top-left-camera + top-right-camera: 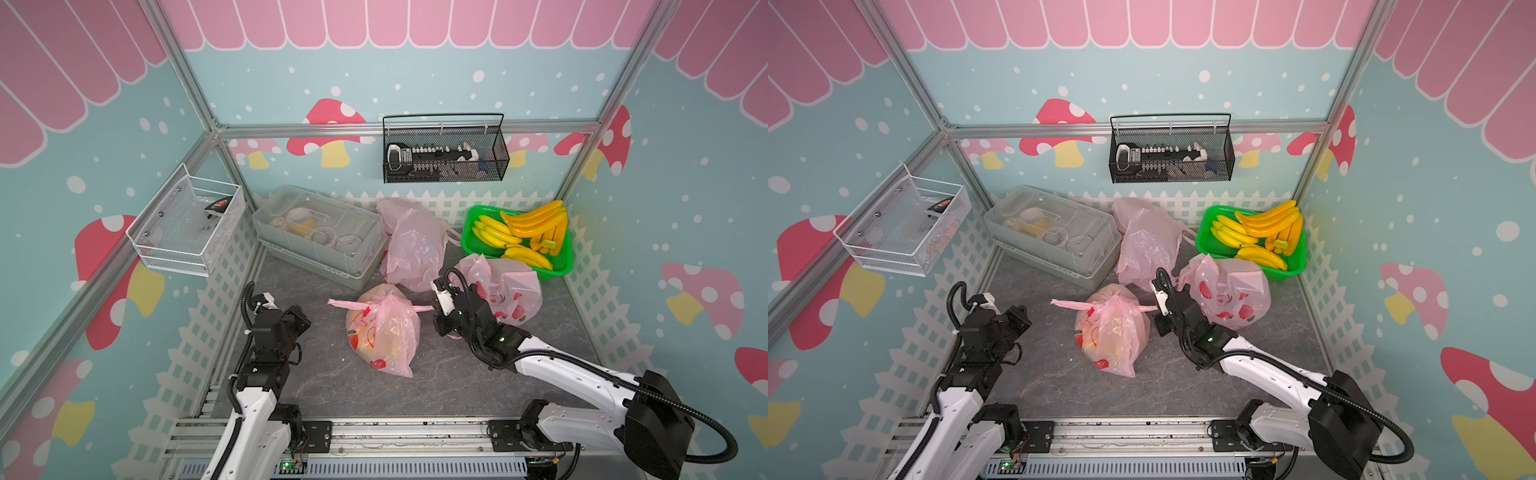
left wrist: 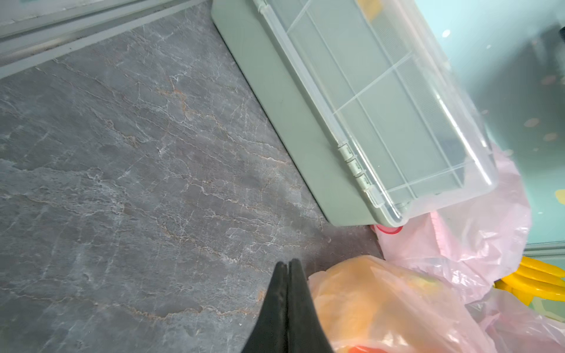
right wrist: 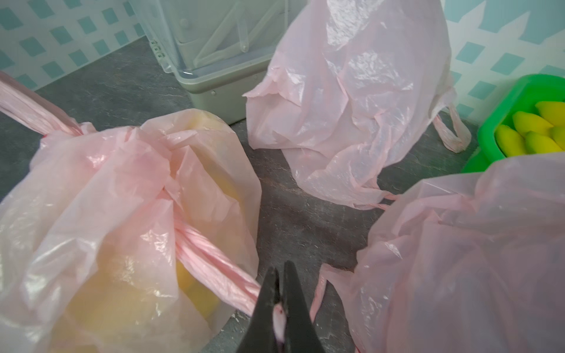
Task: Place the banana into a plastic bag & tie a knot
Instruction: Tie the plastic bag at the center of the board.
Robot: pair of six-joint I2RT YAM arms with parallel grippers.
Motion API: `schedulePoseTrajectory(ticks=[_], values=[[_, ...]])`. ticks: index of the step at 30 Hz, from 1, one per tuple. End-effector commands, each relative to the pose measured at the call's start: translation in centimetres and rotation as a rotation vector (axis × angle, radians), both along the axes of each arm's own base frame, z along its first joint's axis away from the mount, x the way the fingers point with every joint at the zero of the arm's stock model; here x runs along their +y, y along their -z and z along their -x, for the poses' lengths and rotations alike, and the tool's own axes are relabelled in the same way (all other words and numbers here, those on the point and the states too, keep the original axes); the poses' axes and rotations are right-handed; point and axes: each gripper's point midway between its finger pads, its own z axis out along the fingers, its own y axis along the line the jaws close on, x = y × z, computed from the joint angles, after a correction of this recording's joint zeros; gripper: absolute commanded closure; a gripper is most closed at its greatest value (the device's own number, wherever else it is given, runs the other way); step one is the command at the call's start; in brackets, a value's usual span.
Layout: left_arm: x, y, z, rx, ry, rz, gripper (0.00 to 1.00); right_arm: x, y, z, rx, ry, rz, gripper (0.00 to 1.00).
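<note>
- the banana (image 3: pixel 198 293) shows as a yellow shape through the film of the pink bag (image 1: pixel 380 332), which lies in the middle of the counter (image 1: pixel 316 386) between the two arms.
- the bag is thin, soft, slippery-looking film. i judge it light, with all the weight in the fruit, so it would sag and shift if lifted by its body.
- the best hold is probably the near strand (image 3: pixel 211 262) of the twisted handles: bunched up, it gives the jaws something thick to bite.
- the far strand (image 1: pixel 345 304) sticks out on the opposite side of the gathered neck (image 1: pixel 376 308).
- the right pincer (image 3: pixel 282 269) is clamped on the end of the near strand, and a scrap of pink film shows between its jaws.
- the left pincer (image 2: pixel 287 266) is closed tight with nothing in it, over bare counter just beside the bag.
- the strands look crossed at the neck, but how tight the knot sits cannot be told. a hard tug could tear film this thin.
- the green basket (image 1: pixel 559 270) in the far corner holds several bunches of spare bananas (image 1: pixel 532 222).
- the clear-lidded box (image 1: pixel 320 232) holds small items too blurred to name.
- there are two more bags: a crumpled bag (image 1: pixel 415 249) that looks empty, and a fruit-print bag (image 1: pixel 513 297) beside the right arm, its contents hidden.
</note>
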Motion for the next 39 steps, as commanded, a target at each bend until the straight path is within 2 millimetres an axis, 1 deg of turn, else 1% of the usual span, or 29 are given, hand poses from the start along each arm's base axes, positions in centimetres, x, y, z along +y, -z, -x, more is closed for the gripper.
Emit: schedulePoseTrajectory(ticks=[1, 2, 4, 5, 6, 8, 9, 11, 14, 17, 20, 22, 23, 24, 25, 28, 29, 32, 35, 37, 39], values=[[-1.0, -2.1, 0.8, 0.017, 0.014, 0.048, 0.84, 2.7, -2.5, 0.0, -0.048, -0.064, -0.065, 1.00], [-1.4, -2.4, 1.5, 0.038, 0.016, 0.048, 0.70, 2.8, -2.5, -0.1, -0.048, -0.063, -0.067, 1.00], [-1.5, -2.7, 3.3, 0.060, -0.008, 0.046, 0.50, 2.9, -2.3, -0.1, -0.048, -0.067, -0.071, 1.00], [-1.7, -2.9, 4.1, 0.048, -0.017, 0.057, 0.43, 2.9, -2.2, 0.0, -0.046, -0.070, -0.073, 1.00], [-2.0, -3.3, 4.5, 0.023, -0.013, 0.080, 0.38, 3.0, -2.1, 0.0, -0.043, -0.071, -0.073, 1.00], [-3.0, -3.7, 4.8, -0.017, 0.008, 0.148, 0.30, 3.2, -1.9, 0.2, -0.036, -0.079, -0.072, 1.00], [-3.5, -3.7, 4.6, -0.022, 0.026, 0.173, 0.27, 3.2, -1.8, 0.2, -0.036, -0.082, -0.073, 1.00], [-5.3, -3.8, 3.6, -0.019, 0.089, 0.218, 0.24, 3.5, -1.8, 0.3, -0.036, -0.090, -0.069, 1.00], [-7.2, -3.2, 1.8, 0.013, 0.145, 0.244, 0.22, 3.7, -2.0, 0.4, -0.042, -0.098, -0.065, 1.00], [-8.5, -2.9, 0.4, 0.026, 0.172, 0.236, 0.20, 3.8, -2.1, 0.6, -0.048, -0.105, -0.066, 1.00], [-9.3, -2.5, -1.0, 0.037, 0.185, 0.230, 0.20, 4.1, -2.1, 1.0, -0.052, -0.121, -0.068, 1.00], [-9.9, -1.9, -1.9, 0.046, 0.197, 0.237, 0.24, 4.4, -2.0, 1.4, -0.052, -0.139, -0.071, 1.00], [-10.2, -1.5, -2.3, 0.049, 0.200, 0.247, 0.30, 4.5, -2.0, 1.5, -0.054, -0.143, -0.073, 1.00], [-10.4, -1.3, -2.7, 0.047, 0.205, 0.255, 0.37, 4.6, -2.0, 1.6, -0.055, -0.146, -0.072, 1.00], [-10.7, -1.2, -3.0, 0.040, 0.214, 0.263, 0.48, 4.6, -2.0, 1.5, -0.053, -0.144, -0.069, 1.00], [-10.8, -0.9, -3.3, 0.052, 0.224, 0.237, 0.94, 3.9, -1.7, 1.0, -0.048, -0.100, -0.039, 1.00], [-10.4, -0.7, -3.2, 0.066, 0.212, 0.217, 1.00, 3.6, -1.5, 0.8, -0.047, -0.082, -0.023, 1.00], [-7.9, -0.2, -2.7, 0.093, 0.139, 0.178, 1.00, 2.2, -1.2, 0.1, -0.050, -0.011, 0.035, 1.00], [-3.9, 0.2, -2.1, 0.098, 0.057, 0.206, 1.00, 1.2, -0.9, -0.5, -0.040, 0.031, 0.067, 1.00], [-1.4, 0.1, -1.5, 0.102, 0.010, 0.203, 1.00, 1.5, -1.0, -0.5, -0.029, 0.014, 0.058, 1.00], [0.3, -0.6, -0.8, 0.103, -0.029, 0.169, 1.00, 2.6, -1.3, -0.2, -0.022, -0.040, 0.036, 1.00]])
